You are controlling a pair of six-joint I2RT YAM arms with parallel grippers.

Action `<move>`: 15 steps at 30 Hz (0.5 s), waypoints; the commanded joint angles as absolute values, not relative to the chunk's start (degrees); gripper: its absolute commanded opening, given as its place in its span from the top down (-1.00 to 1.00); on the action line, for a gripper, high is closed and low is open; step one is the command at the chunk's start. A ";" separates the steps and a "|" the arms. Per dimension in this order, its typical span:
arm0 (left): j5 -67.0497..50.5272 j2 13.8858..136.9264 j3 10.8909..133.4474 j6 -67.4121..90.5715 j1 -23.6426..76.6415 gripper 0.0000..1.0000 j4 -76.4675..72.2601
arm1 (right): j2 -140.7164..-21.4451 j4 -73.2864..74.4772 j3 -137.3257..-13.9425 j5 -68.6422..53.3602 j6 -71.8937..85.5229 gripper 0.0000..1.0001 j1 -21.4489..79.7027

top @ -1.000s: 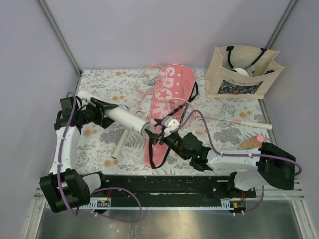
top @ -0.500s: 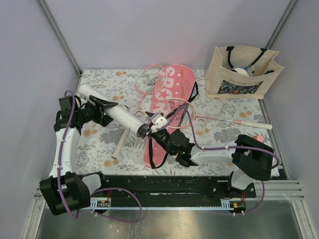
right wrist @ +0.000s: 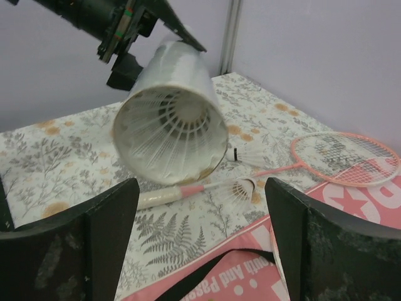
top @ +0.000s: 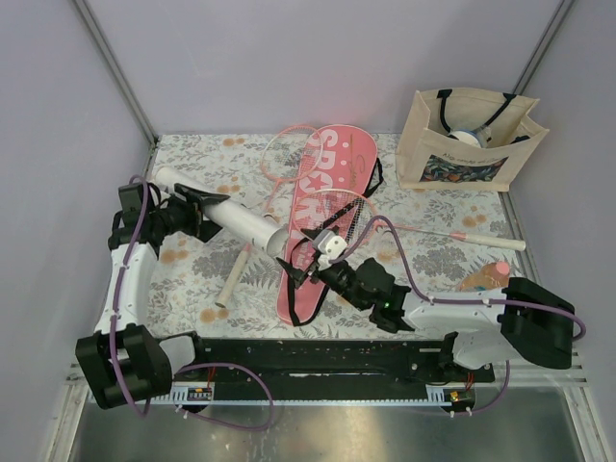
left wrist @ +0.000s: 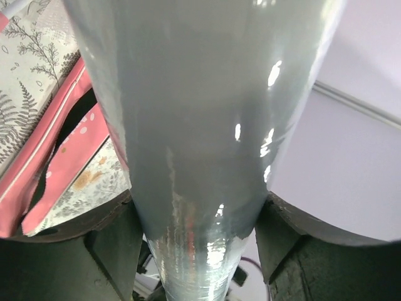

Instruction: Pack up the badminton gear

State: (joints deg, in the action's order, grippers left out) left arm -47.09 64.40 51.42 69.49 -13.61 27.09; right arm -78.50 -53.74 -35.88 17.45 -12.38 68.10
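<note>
My left gripper (top: 199, 214) is shut on the white tube (top: 241, 223), which fills the left wrist view (left wrist: 200, 125) and is held off the table, slanting toward the middle. The tube's open mouth (right wrist: 169, 125) faces my right gripper and shows a shuttlecock's feathers inside. My right gripper (top: 298, 261) is open just short of that mouth, over the pink "SPORT" cover (top: 322, 217), with nothing between its fingers (right wrist: 113, 219). One pink racket (top: 287, 152) lies at the back, its white handle (right wrist: 160, 198) under the tube. A second racket (top: 339, 207) rests on the cover.
Two loose shuttlecocks (right wrist: 241, 188) (right wrist: 247, 155) lie on the flowered table cloth by the racket shaft. A beige tote bag (top: 467, 140) stands at the back right. A small peach-coloured bottle (top: 486, 274) lies near the right arm. The black rail (top: 318, 361) runs along the near edge.
My right gripper went up to the tube's mouth, then drew back to the right with its jaws wider. The left arm shifted the tube slightly.
</note>
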 commanded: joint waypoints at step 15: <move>-35.43 59.68 57.21 88.50 -20.74 0.18 21.97 | -81.37 -35.51 -43.14 21.62 19.04 -0.54 60.12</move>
State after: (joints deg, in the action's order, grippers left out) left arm -41.50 63.46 54.24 78.70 -18.33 26.37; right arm -76.79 -37.63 -39.31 18.24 4.67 61.67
